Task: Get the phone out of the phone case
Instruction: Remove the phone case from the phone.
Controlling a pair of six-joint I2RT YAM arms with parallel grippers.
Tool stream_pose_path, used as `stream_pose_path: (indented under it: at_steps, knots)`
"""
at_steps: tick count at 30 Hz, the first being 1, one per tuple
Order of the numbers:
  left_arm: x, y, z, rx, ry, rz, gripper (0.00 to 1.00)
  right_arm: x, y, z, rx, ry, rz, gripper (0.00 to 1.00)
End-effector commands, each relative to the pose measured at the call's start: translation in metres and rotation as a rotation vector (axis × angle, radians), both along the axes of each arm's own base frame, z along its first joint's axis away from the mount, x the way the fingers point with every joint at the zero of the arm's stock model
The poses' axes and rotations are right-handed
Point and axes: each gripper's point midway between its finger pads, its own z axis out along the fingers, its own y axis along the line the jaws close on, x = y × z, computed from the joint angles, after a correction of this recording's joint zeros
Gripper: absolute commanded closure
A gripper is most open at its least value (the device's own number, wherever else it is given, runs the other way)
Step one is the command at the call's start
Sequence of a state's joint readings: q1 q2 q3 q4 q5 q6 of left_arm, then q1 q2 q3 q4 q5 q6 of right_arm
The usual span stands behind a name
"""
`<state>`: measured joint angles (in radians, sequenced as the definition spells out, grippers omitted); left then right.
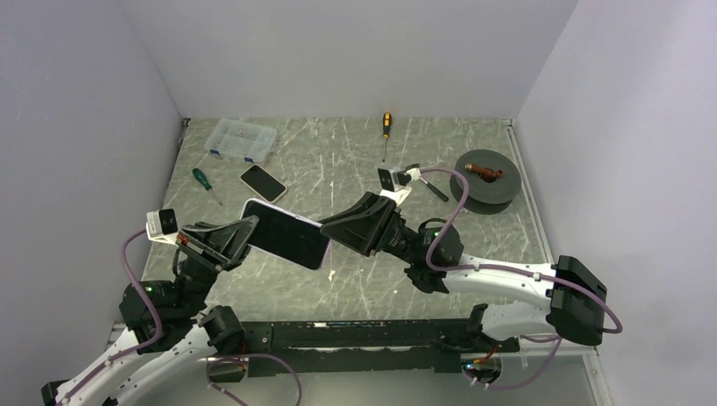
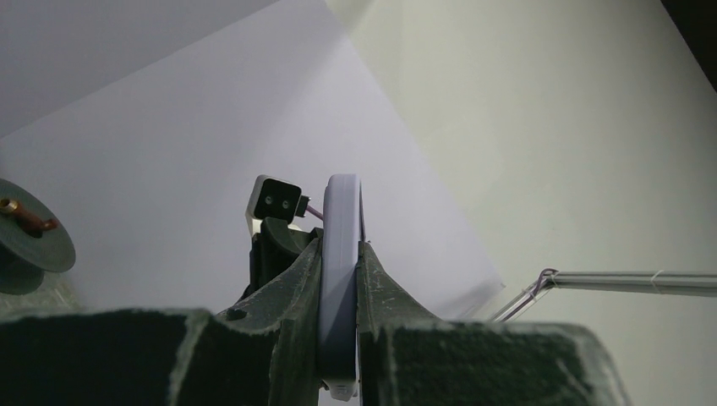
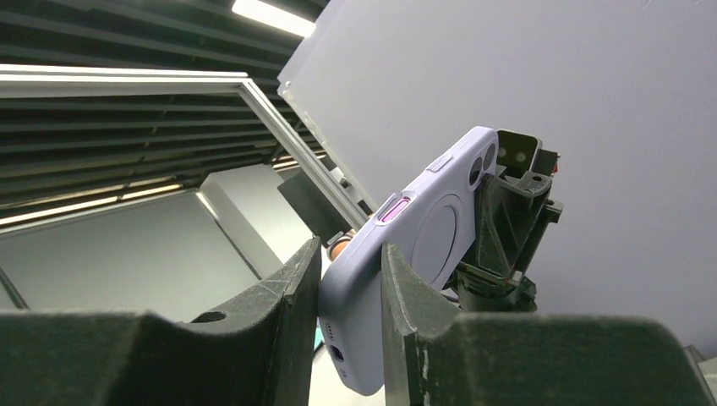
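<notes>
1 table [image 1: 355, 283], marbled top. 2 arms w/ left gripper [image 2: 341, 245] and right gripper [image 3: 351, 254] – each clamped on opp. ends of lilac phone case [image 3: 423, 245]. 1 phone [image 1: 287, 235] – inside case, held mid-air above table.

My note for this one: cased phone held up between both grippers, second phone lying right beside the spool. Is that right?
No. The second phone lies beside the clear parts box, well away from the spool, as the top view shows. The cased phone is indeed held up between the left gripper and right gripper.
</notes>
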<state>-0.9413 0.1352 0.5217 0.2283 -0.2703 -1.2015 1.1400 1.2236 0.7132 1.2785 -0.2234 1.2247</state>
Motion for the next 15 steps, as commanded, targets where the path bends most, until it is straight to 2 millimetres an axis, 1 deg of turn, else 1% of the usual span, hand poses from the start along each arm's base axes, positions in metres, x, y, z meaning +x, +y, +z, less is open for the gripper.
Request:
stream_pose_path:
  at_steps: [1, 9, 13, 15]
  knots:
    - [0.031, -0.025, -0.057, 0.191, 0.136, 0.065, 1.00, -0.055, -0.063, 0.082, 0.326, -0.210, 0.130, 1.00]
    - [0.030, -0.024, -0.053, 0.177, 0.132, 0.056, 1.00, -0.062, -0.066, 0.087, 0.338, -0.263, 0.135, 1.00]
    - [0.028, -0.025, -0.050, 0.177, 0.126, 0.051, 1.00, -0.069, -0.069, 0.083, 0.339, -0.320, 0.124, 1.00]
    - [0.029, -0.025, -0.051, 0.186, 0.129, 0.053, 1.00, -0.074, -0.072, 0.080, 0.340, -0.356, 0.114, 1.00]
